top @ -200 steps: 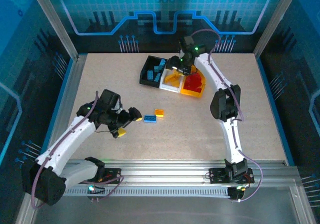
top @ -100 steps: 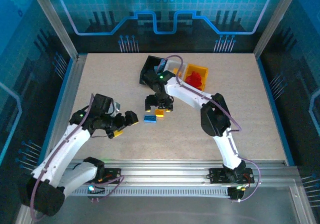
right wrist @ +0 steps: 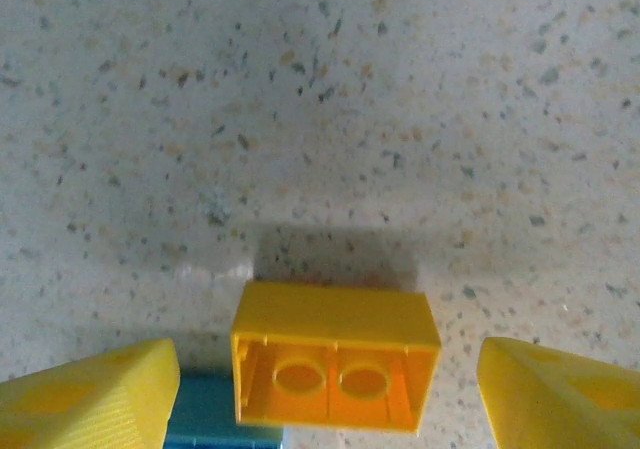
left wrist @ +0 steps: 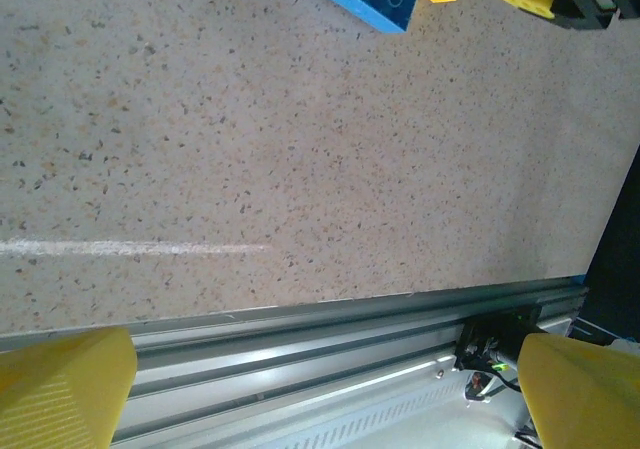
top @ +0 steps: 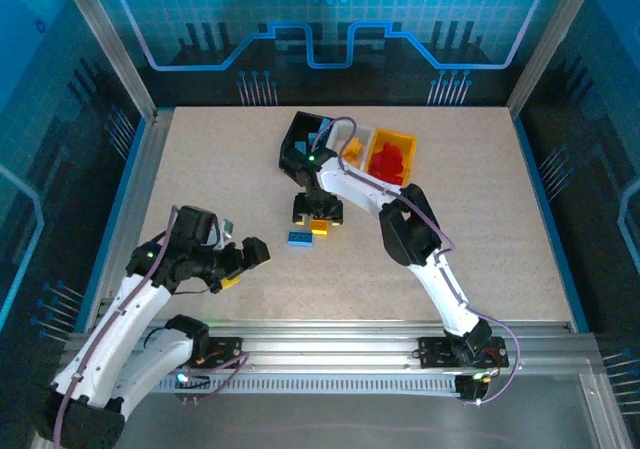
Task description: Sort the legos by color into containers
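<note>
Evidently poised to pinch it, right gripper (right wrist: pixel 325 389) straddles yellow-orange brick (right wrist: pixel 335 319), jaws released; left gripper (top: pixel 243 266), lower left, gapes empty.

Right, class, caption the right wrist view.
Open jaws either side of a yellow brick, hollow underside showing, on the speckled table.

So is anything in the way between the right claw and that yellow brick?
Nothing visible. The right claw is open above the yellow brick, one finger either side. A blue brick lies beside it, near one finger, and might crowd the grip.
</note>
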